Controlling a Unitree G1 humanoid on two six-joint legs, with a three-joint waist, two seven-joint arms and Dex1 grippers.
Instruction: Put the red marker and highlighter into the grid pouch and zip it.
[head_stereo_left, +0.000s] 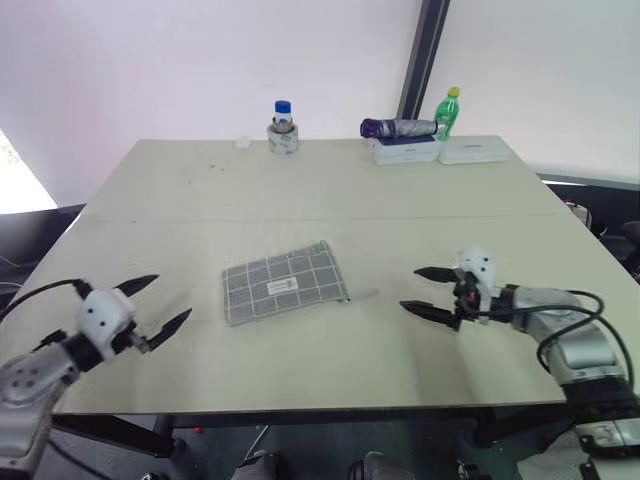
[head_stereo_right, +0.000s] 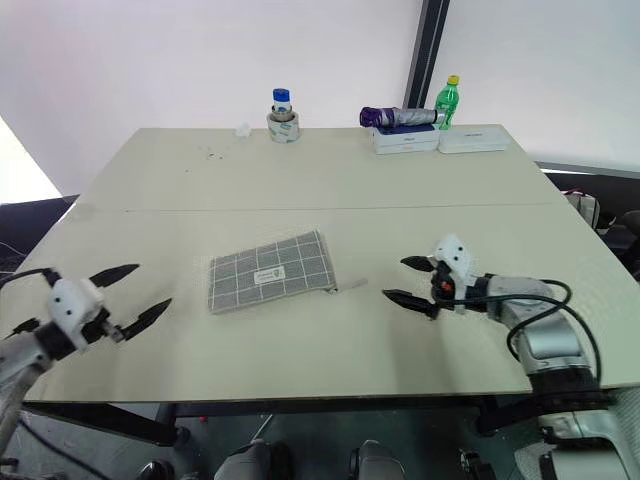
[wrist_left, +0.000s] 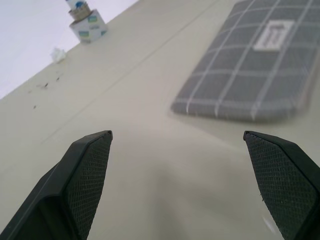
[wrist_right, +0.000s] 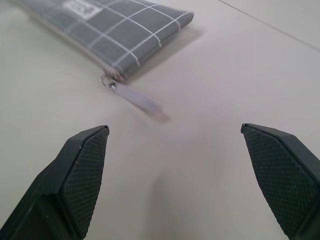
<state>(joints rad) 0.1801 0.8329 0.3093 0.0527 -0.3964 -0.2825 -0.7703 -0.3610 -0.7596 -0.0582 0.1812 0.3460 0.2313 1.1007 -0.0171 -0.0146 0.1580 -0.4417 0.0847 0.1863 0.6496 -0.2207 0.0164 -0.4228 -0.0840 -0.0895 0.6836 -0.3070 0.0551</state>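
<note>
Grey grid pouch (head_stereo_left: 286, 283) lies flat mid-bench (head_stereo_left: 320, 190), zipped, between the left hand (head_stereo_left: 155, 305) at eight o'clock and right hand (head_stereo_left: 428, 292) at three, both spread empty; a returning sweep could snag its pull tab (wrist_right: 142, 102).

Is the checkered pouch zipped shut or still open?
Zipped shut, it seems: the grid pouch lies flat, its zipper pull tab at the very end, with no gap along the edge.

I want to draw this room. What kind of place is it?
Probably an office or lab workroom: a big plain table against a white wall, flat white boxes and a green bottle at its far edge, and cables on the floor.
</note>
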